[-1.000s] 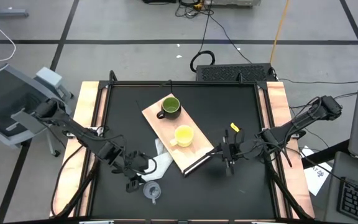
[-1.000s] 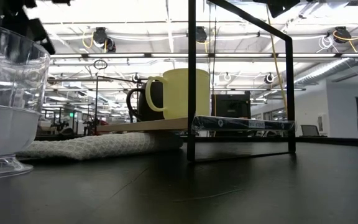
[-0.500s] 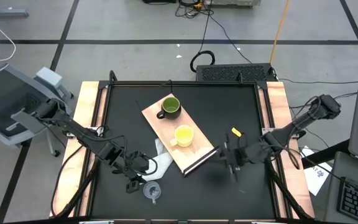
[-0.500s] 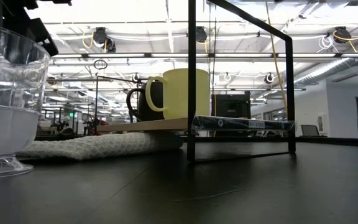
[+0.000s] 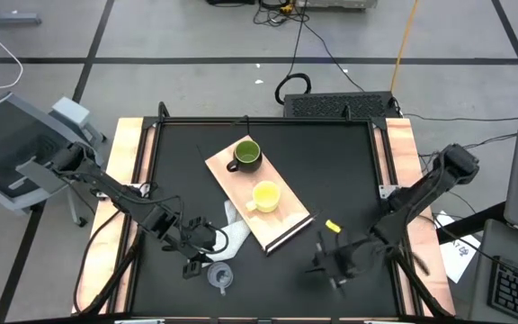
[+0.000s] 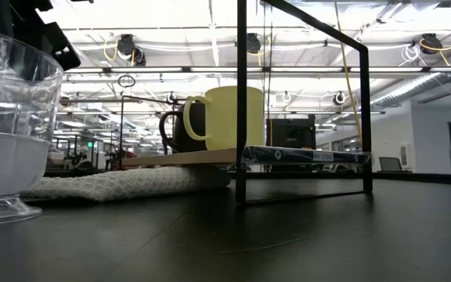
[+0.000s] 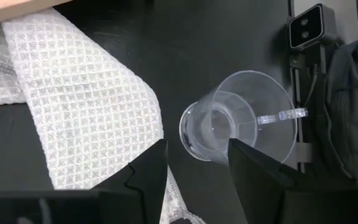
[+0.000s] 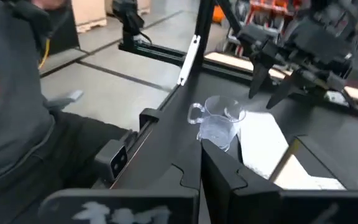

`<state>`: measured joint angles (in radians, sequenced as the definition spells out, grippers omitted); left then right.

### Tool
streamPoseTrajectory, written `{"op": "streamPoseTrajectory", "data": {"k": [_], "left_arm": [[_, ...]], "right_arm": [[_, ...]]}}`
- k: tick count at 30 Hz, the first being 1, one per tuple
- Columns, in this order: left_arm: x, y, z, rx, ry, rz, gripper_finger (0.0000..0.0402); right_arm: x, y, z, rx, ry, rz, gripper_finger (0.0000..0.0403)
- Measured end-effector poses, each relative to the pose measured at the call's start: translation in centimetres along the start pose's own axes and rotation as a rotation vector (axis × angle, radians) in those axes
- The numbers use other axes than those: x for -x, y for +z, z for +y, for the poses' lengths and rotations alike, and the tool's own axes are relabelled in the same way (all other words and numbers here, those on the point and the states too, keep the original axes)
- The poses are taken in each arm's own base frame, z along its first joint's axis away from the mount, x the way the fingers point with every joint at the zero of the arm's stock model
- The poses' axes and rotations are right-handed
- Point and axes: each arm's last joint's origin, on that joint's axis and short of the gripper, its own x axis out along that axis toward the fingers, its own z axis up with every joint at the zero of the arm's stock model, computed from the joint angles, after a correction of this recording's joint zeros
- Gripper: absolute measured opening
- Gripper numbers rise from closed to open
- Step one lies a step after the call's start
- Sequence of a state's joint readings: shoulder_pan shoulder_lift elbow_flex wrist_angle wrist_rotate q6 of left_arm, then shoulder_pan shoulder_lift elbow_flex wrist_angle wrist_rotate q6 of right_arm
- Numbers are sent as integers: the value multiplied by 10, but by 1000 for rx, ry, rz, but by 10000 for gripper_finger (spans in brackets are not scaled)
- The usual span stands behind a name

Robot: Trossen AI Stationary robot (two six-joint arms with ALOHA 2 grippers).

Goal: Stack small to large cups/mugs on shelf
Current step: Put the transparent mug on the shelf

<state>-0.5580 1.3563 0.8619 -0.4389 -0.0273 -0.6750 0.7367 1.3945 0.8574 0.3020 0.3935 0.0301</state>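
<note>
While the left gripper [image 5: 207,250] hangs with fingers [image 7: 253,171] open just above the clear plastic cup [image 5: 219,275], that cup stands on the black desk [image 5: 349,171] beside the white cloth [image 5: 235,234], off the shelf's [image 5: 227,175] near end. Right gripper [image 5: 328,264], fingers closed, empty, hovers off that end's other side. Farther, the yellow mug [image 5: 264,196], then the green mug [image 5: 245,154], sit on the shelf.
</note>
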Motion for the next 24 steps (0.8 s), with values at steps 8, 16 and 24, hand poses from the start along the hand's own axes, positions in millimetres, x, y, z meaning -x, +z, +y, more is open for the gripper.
{"op": "streamPoseTrajectory", "data": {"k": [8, 16, 24], "left_arm": [[0, 0, 0, 16, -3, -4, 168], [0, 3, -3, 28, -38, -30, 168], [0, 2, -4, 36, -69, 6, 201]], "right_arm": [[-26, 14, 14, 83, 8, 77, 2], [-21, 19, 12, 108, 9, 81, 15], [-23, 15, 8, 125, -3, 114, 26]]}}
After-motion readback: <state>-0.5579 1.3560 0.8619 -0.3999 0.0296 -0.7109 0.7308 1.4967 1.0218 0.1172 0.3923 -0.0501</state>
